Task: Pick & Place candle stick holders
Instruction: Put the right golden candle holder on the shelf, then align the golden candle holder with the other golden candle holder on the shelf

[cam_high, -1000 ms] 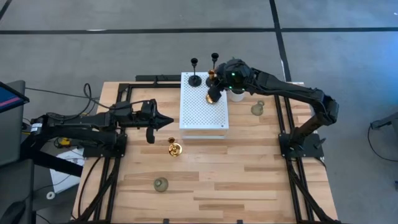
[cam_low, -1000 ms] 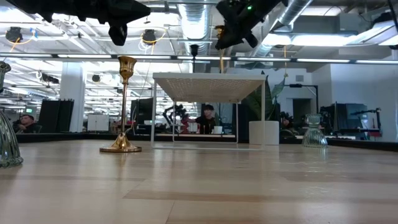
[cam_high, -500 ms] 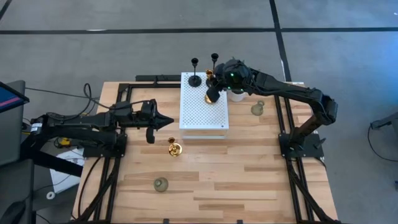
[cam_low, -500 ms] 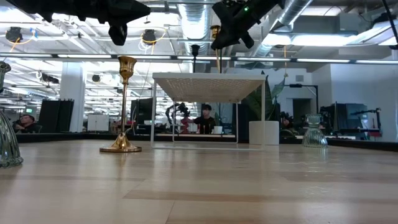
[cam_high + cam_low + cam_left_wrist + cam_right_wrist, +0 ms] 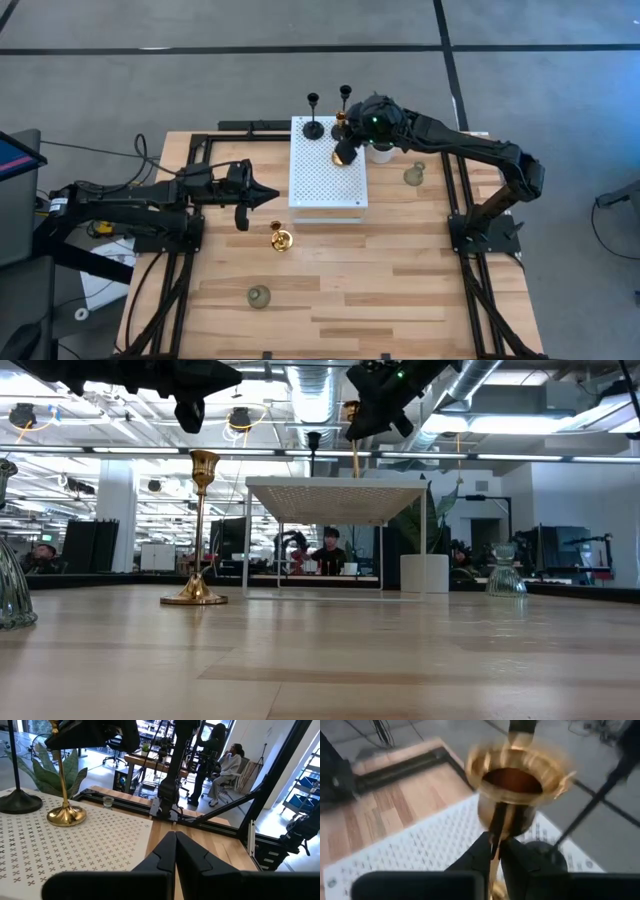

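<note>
My right gripper [image 5: 348,135] is shut on a shiny gold candle stick holder [image 5: 345,153] over the far part of the white perforated platform [image 5: 325,185]. Two slim black holders [image 5: 313,126] [image 5: 345,97] stand on round bases at the platform's far edge. A second gold holder [image 5: 280,238] stands on the wooden table. Two pale-green glass holders [image 5: 259,296] [image 5: 414,175] stand on the table, near left and far right. My left gripper [image 5: 272,196] is shut and empty, in the air left of the platform. My right gripper pinches the gold holder's thin stem [image 5: 496,822] between its two fingers, just below the cup [image 5: 519,776]. The fingers slant down from the table's right and lie across the stem. The holder stands upright, and its round base [image 5: 65,816] appears to rest on the white platform.
A small green plant in a white pot [image 5: 380,153] stands just right of the platform, close under my right arm. Black frame rails [image 5: 190,250] run along the table's left and right sides. People sit in the room beyond [image 5: 330,550].
My right gripper has shifted slightly toward the table's left and back again, still shut on the gold holder, which stays upright over the platform's far part.
</note>
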`<action>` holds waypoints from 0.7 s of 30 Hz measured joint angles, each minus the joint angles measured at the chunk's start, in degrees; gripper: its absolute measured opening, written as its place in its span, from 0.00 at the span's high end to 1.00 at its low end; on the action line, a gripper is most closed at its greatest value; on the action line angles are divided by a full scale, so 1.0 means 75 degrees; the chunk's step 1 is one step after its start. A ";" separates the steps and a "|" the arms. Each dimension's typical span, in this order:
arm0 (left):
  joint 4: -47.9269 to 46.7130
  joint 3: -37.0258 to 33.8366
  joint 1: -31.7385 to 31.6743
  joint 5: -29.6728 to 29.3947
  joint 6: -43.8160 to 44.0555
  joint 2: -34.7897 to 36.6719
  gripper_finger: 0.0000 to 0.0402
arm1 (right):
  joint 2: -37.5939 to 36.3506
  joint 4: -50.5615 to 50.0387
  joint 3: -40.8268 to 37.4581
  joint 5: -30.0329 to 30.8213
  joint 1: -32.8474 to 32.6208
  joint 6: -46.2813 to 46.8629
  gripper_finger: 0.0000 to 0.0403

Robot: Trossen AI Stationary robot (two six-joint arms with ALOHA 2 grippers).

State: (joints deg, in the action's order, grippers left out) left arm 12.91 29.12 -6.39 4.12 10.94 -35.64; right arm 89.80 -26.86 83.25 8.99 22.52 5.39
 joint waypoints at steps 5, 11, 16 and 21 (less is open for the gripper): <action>0.0000 0.0000 0.0000 0.0000 0.0003 0.0000 0.98 | 0.0053 -0.0447 -0.0069 0.0007 0.0006 -0.0397 0.80; 0.0000 0.0000 0.0000 0.0000 0.0003 0.0000 0.98 | 0.0049 -0.0823 -0.0044 0.0008 0.0003 -0.0519 0.58; 0.0000 0.0000 0.0000 0.0001 0.0003 0.0000 0.98 | -0.0121 -0.1146 -0.0033 0.0010 -0.0018 -0.0510 0.42; 0.0000 0.0000 0.0000 0.0000 0.0006 0.0000 0.98 | -0.0600 -0.1642 -0.0025 0.0007 -0.0138 -0.0252 0.40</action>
State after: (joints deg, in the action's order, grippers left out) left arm 12.91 29.12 -6.39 4.12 10.98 -35.64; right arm 85.30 -39.18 83.06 9.04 21.49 3.50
